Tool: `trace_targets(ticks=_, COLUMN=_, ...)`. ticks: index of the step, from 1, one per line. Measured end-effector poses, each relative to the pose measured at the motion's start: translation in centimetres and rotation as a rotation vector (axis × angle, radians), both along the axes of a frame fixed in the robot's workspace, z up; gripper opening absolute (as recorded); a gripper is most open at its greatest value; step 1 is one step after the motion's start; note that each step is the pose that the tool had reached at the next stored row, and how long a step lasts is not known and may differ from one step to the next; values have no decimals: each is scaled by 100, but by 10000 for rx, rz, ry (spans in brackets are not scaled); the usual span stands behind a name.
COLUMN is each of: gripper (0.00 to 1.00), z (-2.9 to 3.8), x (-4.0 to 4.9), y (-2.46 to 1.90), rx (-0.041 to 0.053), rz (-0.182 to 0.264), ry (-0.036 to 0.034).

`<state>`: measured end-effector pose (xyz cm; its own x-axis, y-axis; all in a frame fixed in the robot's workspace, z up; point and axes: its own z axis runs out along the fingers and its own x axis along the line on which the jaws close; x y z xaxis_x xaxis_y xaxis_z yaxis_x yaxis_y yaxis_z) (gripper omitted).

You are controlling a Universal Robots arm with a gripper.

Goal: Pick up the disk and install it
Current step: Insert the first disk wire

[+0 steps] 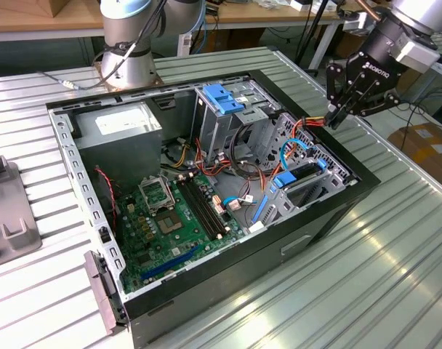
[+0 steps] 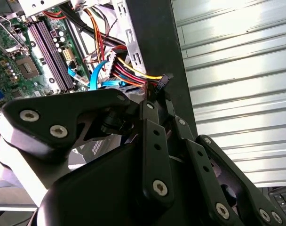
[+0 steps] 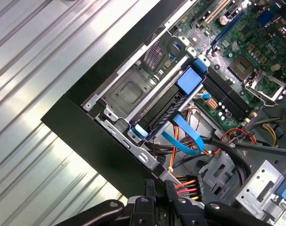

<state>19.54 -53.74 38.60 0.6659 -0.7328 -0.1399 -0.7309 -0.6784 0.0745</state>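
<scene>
The disk, a dark slim drive in a bright blue carrier, lies in the drive bay at the corner of the open computer case on the exterior view's right. My gripper hovers just above the case rim beside that bay, apart from the disk. Its fingers are shut on the black connector of a power cable, whose red, yellow and orange wires stretch from the case up to the fingertips.
A broad blue bracket tops the upper drive cage. A thin blue cable curls beside the disk. The motherboard and power supply fill the case. The arm's base stands behind it, with a grey fixture on the ribbed table.
</scene>
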Motion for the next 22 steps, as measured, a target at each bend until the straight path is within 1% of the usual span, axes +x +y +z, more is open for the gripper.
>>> trace_targets(ticks=4, gripper=20, z=2, x=-32, y=-9, rx=5, rz=0, ry=-1)
trace_targets(ticks=8, gripper=20, z=1, x=-96, y=-52, rx=13, rz=0, ry=0)
trace_targets(ticks=13, gripper=20, z=1, x=-190, y=-90, rx=23, rz=0, ry=-2)
trace_targets(ticks=14, gripper=20, z=1, x=-234, y=-100, rx=25, rz=1, ry=-3)
trace_targets(ticks=18, gripper=20, z=1, x=-324, y=-116, rx=27, rz=1, ry=-6)
trace_targets(ticks=19, gripper=20, z=1, x=-371, y=-122, rx=27, rz=0, ry=-8)
trace_targets(ticks=21, gripper=20, z=1, x=-428, y=-127, rx=28, rz=1, ry=-11)
trace_targets(ticks=22, gripper=20, z=1, x=-476, y=-130, rx=29, rz=1, ry=-15)
